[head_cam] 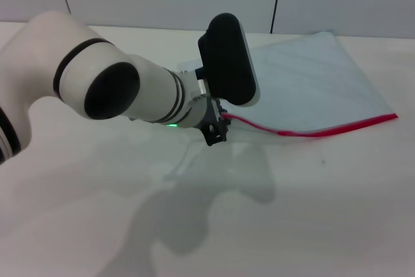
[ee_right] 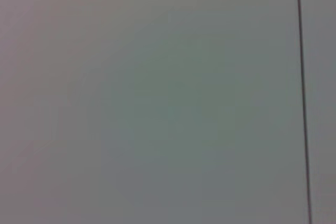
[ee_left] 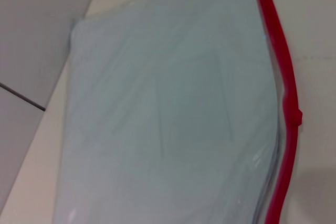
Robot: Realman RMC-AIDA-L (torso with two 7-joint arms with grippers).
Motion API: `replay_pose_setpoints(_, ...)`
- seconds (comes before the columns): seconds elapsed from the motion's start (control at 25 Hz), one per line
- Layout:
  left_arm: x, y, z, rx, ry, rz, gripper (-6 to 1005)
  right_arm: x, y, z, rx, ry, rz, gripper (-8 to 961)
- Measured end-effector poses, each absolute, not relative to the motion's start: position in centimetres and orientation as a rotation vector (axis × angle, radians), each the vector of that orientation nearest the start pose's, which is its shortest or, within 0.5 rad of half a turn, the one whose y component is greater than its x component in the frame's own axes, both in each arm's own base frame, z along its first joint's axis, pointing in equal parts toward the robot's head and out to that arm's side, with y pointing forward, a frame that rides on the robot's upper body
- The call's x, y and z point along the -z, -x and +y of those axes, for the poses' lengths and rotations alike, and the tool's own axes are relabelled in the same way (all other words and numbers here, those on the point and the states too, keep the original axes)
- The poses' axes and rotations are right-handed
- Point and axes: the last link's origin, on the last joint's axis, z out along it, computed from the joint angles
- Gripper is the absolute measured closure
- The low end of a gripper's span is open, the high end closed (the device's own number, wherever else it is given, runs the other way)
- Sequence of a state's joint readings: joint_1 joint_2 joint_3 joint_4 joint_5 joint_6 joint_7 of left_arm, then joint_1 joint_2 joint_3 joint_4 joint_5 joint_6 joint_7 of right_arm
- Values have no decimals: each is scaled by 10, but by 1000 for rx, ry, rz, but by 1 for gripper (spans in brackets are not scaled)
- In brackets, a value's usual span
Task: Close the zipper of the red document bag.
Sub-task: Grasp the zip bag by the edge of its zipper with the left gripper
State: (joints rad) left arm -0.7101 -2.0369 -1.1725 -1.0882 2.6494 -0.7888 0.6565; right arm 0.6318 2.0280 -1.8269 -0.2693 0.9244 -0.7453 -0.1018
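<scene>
On the pale table, the left gripper, grip state unclear, sits at nine o'clock of the zipper, likely pinning the red document bag.

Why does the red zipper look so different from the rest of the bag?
The zipper is a thin, bright red strip you can't see through; the red document bag is a wide, pale blue-grey sheet, see-through and faintly creased. The zipper runs along one edge only. Both lie flat on the table, beside the left gripper.

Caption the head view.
Left gripper at the red zipper strip's end on the translucent pale-blue pouch.
</scene>
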Motion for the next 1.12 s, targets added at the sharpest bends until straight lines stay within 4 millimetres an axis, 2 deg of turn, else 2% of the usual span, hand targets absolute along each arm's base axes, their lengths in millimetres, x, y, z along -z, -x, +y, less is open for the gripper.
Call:
replay_pose_setpoints(0.28, 89, 149, 394, -450, 2487, -24, 889, -29, -303, 427, -605, 1378, 768, 93)
replay_pose_setpoints(0.44, 81, 144, 394, -436, 2423, -1, 915, -28, -286, 429, -638, 1446, 770, 93)
replay_pose_setpoints(0.8, 68, 123, 390, -273, 2360, 48, 939, -54, -245, 426, -636, 1575, 692, 93)
replay_pose_setpoints(1.12, 62, 116, 389, -183, 2329, 64, 942, -70, -216, 417, -654, 1617, 679, 96)
